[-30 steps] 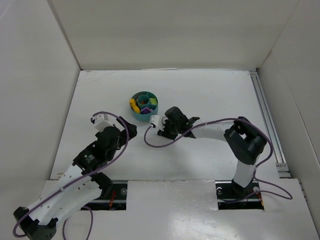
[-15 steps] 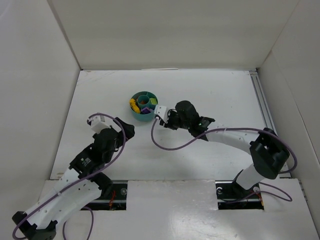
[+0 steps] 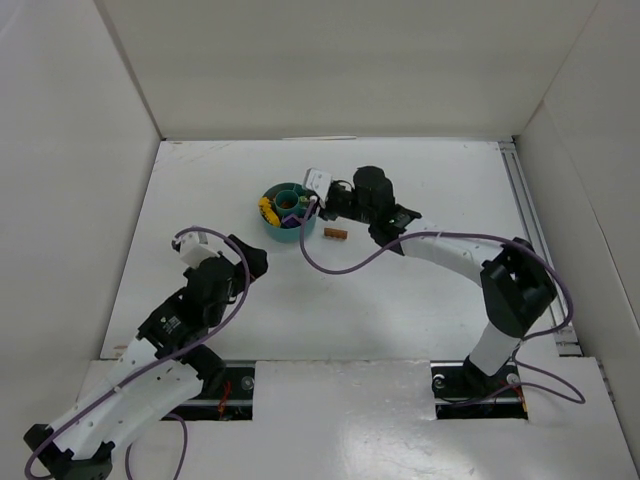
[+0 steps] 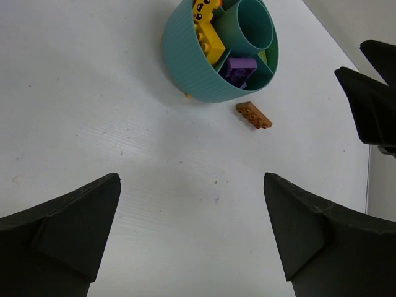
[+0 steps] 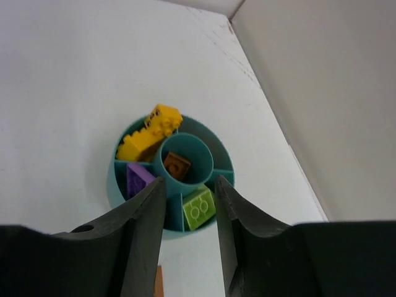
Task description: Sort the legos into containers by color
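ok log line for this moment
right hand: open over dish | left hand: open, empty | centre well: brown brick | table: second brown brick beside dish

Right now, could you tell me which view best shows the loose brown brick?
Left wrist: the brown brick lies large and unobstructed beside the dish. Top shows it tiny; right wrist only a sliver.

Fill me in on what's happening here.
Two arms are sorting lego bricks by color into a teal dish. The right gripper hovers over the dish, jaws apart and empty; a brown brick sits in the centre well. The left gripper hangs open. A second brown brick lies on the table beside the dish.
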Action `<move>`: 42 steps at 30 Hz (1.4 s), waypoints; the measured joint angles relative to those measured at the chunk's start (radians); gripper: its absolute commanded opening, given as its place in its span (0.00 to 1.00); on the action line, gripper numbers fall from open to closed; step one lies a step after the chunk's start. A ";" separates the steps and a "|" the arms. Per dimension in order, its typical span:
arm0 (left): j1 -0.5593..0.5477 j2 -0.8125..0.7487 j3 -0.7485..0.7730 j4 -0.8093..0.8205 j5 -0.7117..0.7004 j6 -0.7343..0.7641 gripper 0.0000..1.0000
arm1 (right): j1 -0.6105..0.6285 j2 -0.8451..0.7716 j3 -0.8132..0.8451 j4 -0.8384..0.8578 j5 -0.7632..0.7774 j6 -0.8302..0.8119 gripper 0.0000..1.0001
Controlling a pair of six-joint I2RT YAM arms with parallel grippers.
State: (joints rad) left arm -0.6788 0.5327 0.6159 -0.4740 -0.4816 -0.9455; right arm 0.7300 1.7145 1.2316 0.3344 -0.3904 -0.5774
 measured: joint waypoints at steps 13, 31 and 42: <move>0.000 0.022 0.000 0.011 0.025 0.028 0.99 | -0.146 -0.018 -0.084 -0.343 0.005 -0.033 0.68; 0.000 0.044 0.000 0.037 0.064 0.052 0.99 | -0.051 0.246 0.063 -0.532 0.179 -0.055 0.76; 0.000 0.054 0.000 0.044 0.064 0.058 0.99 | -0.052 0.284 0.089 -0.513 0.165 -0.042 0.44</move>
State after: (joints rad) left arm -0.6785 0.5865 0.6159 -0.4297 -0.4171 -0.8871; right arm 0.6777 1.9987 1.3205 -0.1783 -0.2256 -0.6193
